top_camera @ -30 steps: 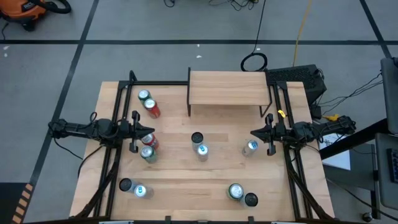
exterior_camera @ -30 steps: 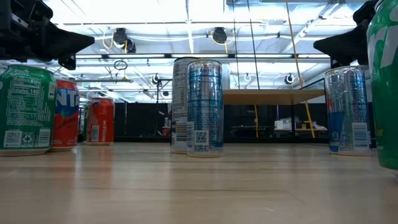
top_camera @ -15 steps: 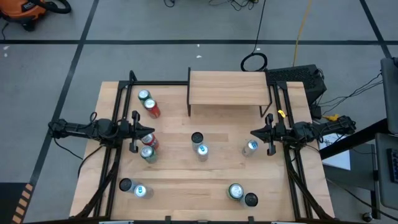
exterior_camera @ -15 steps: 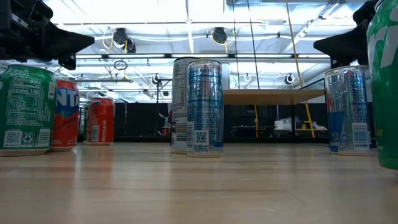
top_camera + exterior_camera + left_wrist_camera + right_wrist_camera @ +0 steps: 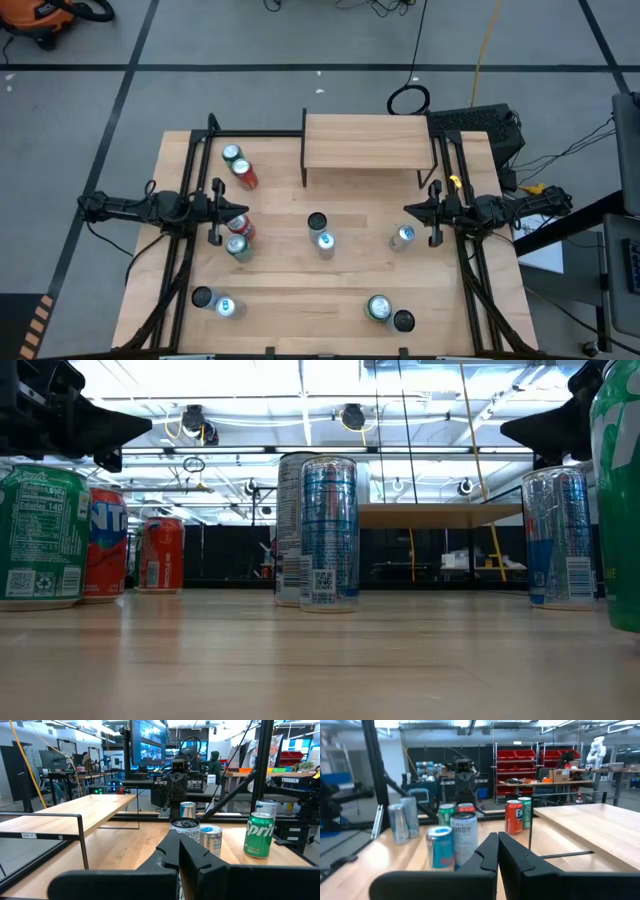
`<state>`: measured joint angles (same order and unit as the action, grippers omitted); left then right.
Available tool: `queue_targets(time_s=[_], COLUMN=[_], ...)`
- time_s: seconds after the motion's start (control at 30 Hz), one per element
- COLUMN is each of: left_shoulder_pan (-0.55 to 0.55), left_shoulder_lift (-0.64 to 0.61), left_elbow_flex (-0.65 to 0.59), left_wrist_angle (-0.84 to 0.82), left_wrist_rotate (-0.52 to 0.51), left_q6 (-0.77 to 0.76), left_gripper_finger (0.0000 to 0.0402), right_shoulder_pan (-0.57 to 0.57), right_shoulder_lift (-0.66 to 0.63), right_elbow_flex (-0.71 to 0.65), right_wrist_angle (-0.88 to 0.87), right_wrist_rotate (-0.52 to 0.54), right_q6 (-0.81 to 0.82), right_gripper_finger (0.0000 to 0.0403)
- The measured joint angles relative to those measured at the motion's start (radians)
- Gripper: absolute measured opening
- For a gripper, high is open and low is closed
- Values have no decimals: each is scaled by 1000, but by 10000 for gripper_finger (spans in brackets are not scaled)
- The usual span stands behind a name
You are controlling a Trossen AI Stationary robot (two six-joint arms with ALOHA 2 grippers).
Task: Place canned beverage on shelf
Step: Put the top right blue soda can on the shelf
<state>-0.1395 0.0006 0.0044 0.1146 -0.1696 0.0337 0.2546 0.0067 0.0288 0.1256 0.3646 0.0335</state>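
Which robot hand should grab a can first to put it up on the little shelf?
Probably the right hand. It hovers shut right beside a silver-blue can, which stands alone, close to the shelf. The left hand, also shut, sits above a tighter pair, a red can and a green can.

In the low view, a large green can (image 5: pixel 622 500) is cut off by the right edge, and the tall silver-and-blue can (image 5: pixel 329 532) hides most of a second can behind it. From above, every can's label is too small to read. The wooden counter (image 5: pixel 300 340) runs off the bottom edge.
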Motion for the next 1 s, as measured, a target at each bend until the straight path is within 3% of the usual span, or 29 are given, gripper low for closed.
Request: queue_targets(time_s=[0.13, 0.27, 0.47, 0.77, 0.9, 1.0], left_shoulder_pan=[0, 0, 0, 0, 0, 0], left_shoulder_lift=[0, 0, 0, 2, 11, 32], left_elbow_flex=[0, 0, 0, 0, 0, 0], left_wrist_angle=[0, 7, 38, 88, 70, 32], left_wrist_rotate=[0, 0, -1, -16, -39, -38], left_q6=[0, 0, 0, 12, 28, 22], left_gripper_finger=[0, 0, 0, 0, 0, 0], right_shoulder_pan=[0, 0, 0, 0, 0, 0], right_shoulder_lift=[0, 0, 0, 3, 12, 43], right_elbow_flex=[0, 0, 0, 24, 77, 104], right_wrist_angle=[6, 24, 80, 88, 55, 46], right_wrist_rotate=[-3, 5, 247, 299, 315, 315], right_q6=[137, 107, 121, 133, 128, 103], right_gripper_finger=[0, 0, 0, 1, 25, 67])
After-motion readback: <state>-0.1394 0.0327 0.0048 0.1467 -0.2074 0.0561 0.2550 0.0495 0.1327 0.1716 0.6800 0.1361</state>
